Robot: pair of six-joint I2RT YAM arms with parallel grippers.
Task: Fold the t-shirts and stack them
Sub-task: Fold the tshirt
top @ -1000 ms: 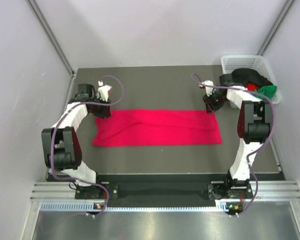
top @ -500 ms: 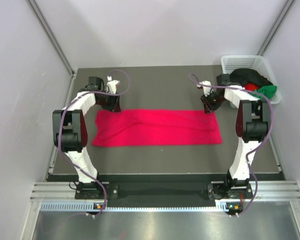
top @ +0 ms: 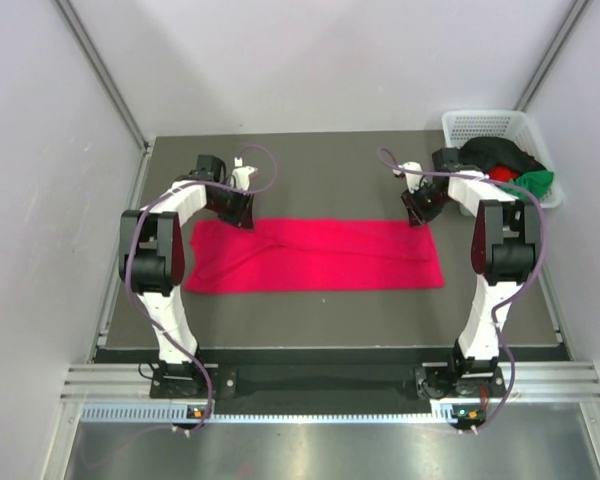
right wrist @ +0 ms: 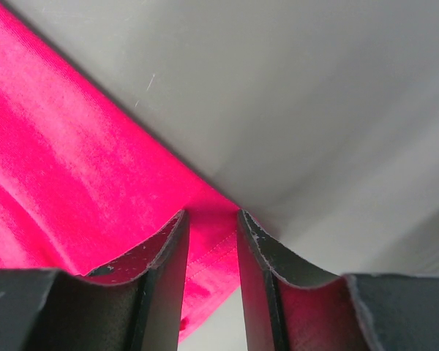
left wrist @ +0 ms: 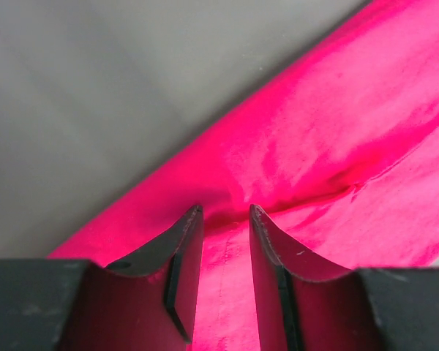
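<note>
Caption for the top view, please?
Left gripper and right gripper at the far edge of a pink t-shirt laid flat on the table; basket at far right.

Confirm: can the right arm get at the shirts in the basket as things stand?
Probably yes. The right tool sits at the far right corner of the pink t-shirt; the open-topped basket with the other shirts stands beside it, nothing between. It straddles that corner, so it must lift clear.
</note>
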